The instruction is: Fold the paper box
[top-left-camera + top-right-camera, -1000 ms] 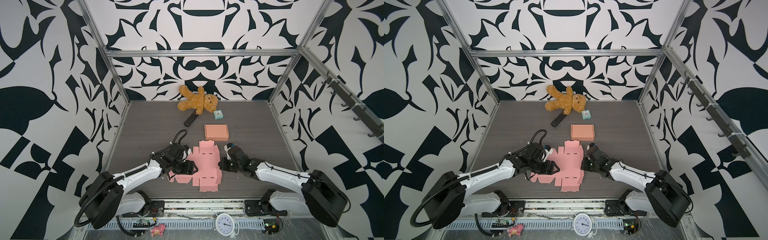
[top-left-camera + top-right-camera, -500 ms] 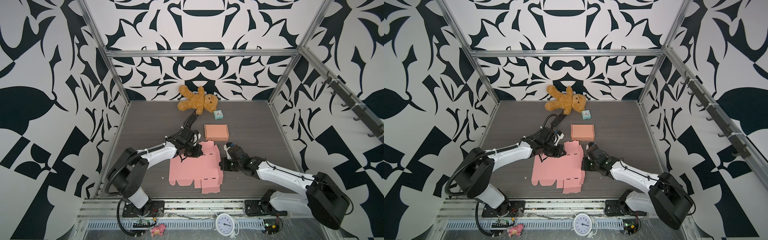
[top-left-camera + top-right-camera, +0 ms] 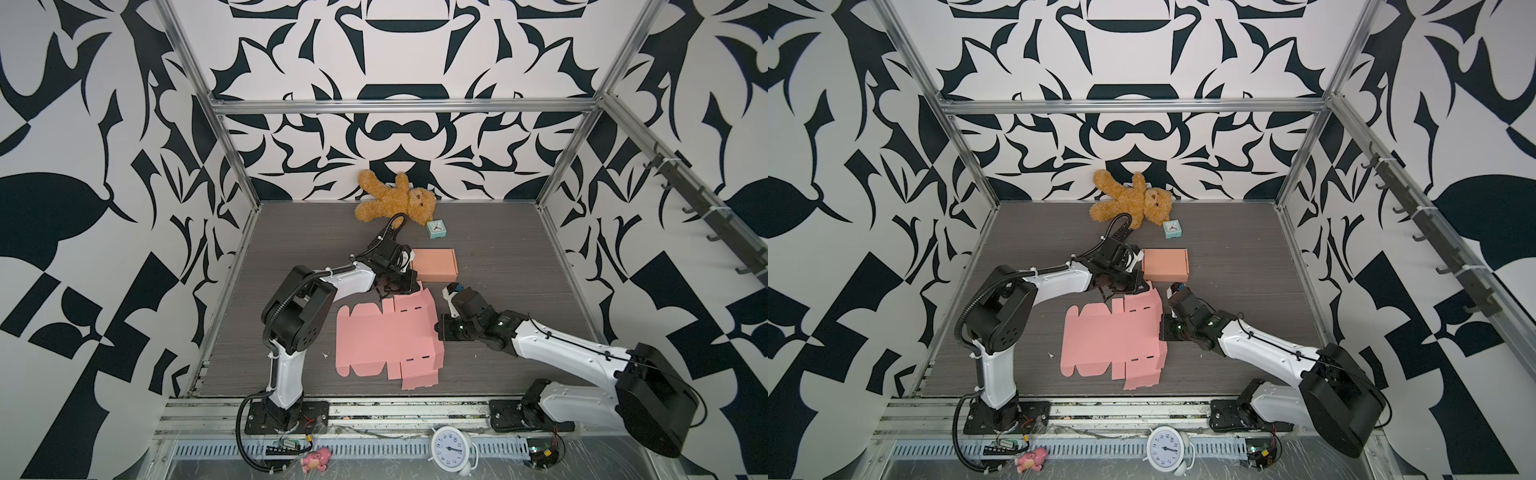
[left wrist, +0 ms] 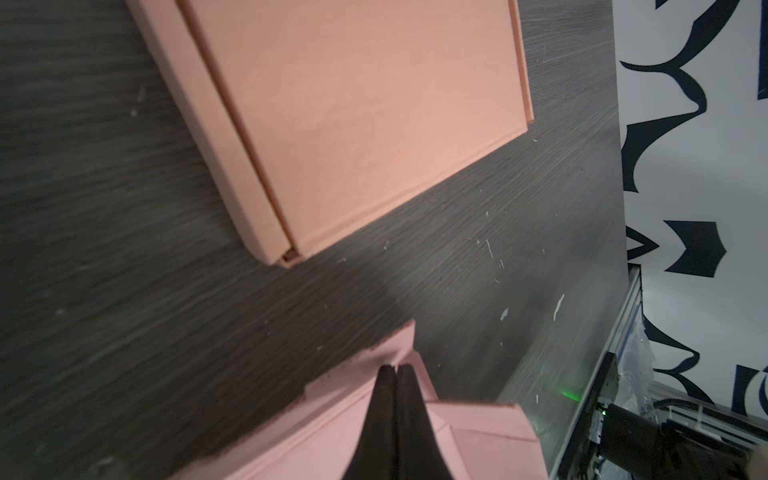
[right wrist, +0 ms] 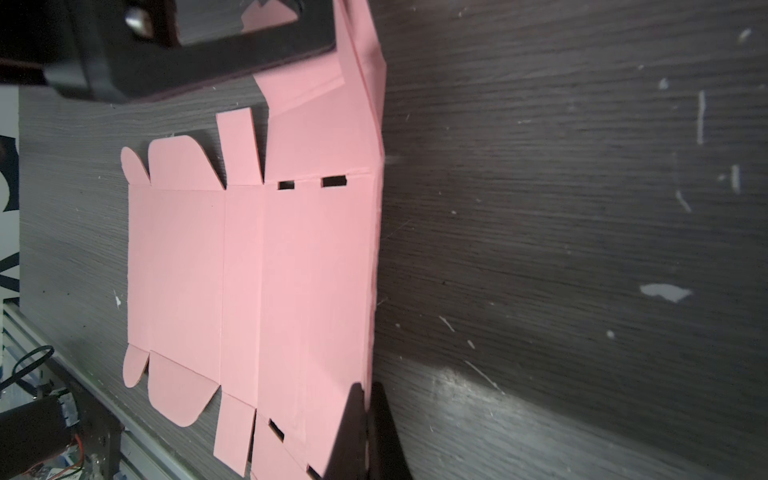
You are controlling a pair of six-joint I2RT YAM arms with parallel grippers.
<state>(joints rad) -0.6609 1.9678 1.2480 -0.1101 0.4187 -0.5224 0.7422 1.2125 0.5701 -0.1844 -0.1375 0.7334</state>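
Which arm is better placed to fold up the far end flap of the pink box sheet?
Left, likely. The left gripper is shut on the pink sheet at its far corner flap. The right gripper pinches the sheet's right edge, farther from that flap, better for steadying.

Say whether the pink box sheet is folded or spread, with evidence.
Mostly spread: the pink box sheet lies flat on the table, flaps out; only its corner at the left tool and its right edge bend up.
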